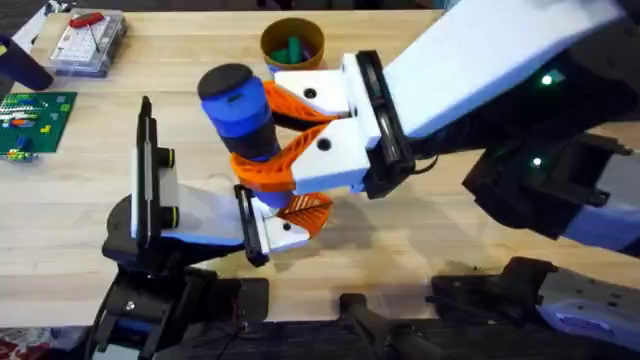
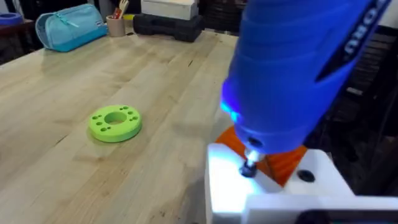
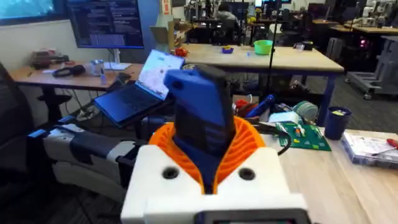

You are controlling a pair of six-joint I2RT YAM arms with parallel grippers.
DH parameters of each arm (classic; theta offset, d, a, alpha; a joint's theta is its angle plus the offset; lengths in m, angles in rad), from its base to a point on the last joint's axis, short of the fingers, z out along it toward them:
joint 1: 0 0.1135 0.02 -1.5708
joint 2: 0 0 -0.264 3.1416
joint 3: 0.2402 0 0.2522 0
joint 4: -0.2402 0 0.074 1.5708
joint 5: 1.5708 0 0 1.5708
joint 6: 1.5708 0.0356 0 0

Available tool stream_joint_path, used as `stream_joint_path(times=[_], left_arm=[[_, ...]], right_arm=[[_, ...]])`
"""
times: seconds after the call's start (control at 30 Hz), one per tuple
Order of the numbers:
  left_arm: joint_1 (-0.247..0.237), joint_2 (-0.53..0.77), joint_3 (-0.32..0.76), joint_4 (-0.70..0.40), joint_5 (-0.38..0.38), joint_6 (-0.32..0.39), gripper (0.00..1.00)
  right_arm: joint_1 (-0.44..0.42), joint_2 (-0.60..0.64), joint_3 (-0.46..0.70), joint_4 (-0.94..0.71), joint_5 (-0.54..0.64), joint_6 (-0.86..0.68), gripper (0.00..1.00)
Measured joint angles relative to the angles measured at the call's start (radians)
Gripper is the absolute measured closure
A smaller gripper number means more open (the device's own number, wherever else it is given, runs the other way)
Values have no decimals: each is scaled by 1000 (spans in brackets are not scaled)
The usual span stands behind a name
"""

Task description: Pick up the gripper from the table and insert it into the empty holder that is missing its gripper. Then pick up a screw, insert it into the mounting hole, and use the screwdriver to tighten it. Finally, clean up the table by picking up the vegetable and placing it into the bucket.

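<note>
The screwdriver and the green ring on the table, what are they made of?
The screwdriver looks like smooth blue plastic with a black cap and band; its small tip in the left wrist view seems metal. The green ring looks like matte plastic, maybe printed, with holes in it.

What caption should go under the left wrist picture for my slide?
A blue screwdriver presses its tip onto a screw in a white part, with a green disc lying on the table.

a pale wooden counter (image 1: 450,230); behind it, desks (image 3: 261,56) with a lit monitor (image 3: 106,22) and an open laptop (image 3: 140,87).
</note>
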Motion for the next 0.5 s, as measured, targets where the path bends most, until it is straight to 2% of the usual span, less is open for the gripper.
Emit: stream_joint_path(times=[0.5], left_arm=[[0, 0, 0, 5, -1, 3, 985]], right_arm=[[-2, 18, 46, -47, -16, 1, 944]])
